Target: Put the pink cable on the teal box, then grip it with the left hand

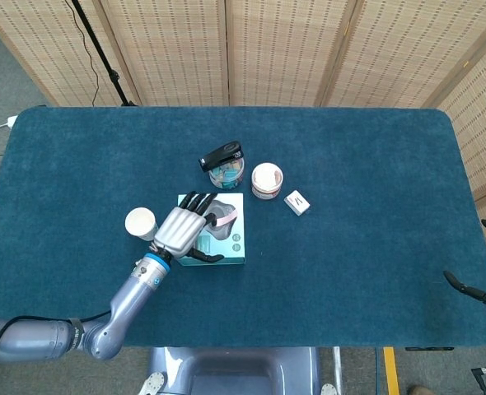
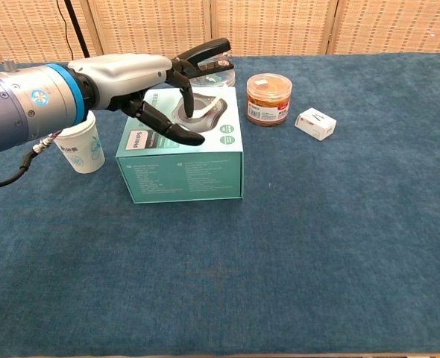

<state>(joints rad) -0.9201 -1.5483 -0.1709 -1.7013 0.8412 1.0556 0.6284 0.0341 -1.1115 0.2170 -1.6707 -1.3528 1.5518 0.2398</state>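
- We count one teal box (image 2: 181, 165) and one pink cable (image 2: 205, 110).
- We count one paper cup (image 2: 80, 147), two jars (image 2: 269, 98), one stapler (image 1: 220, 155).
- We count one small white box (image 2: 315, 123) and two hands (image 2: 142, 83).

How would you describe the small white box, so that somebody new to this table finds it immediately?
Start at the teal box near the table's middle, then look right, past the round jar with the orange contents. The small white box lies just beyond that jar, flat and rectangular, the only white box-shaped thing there.

Silver left hand (image 2: 142, 78), black fingers (image 2: 169, 131), blue wrist ring (image 2: 74, 89)
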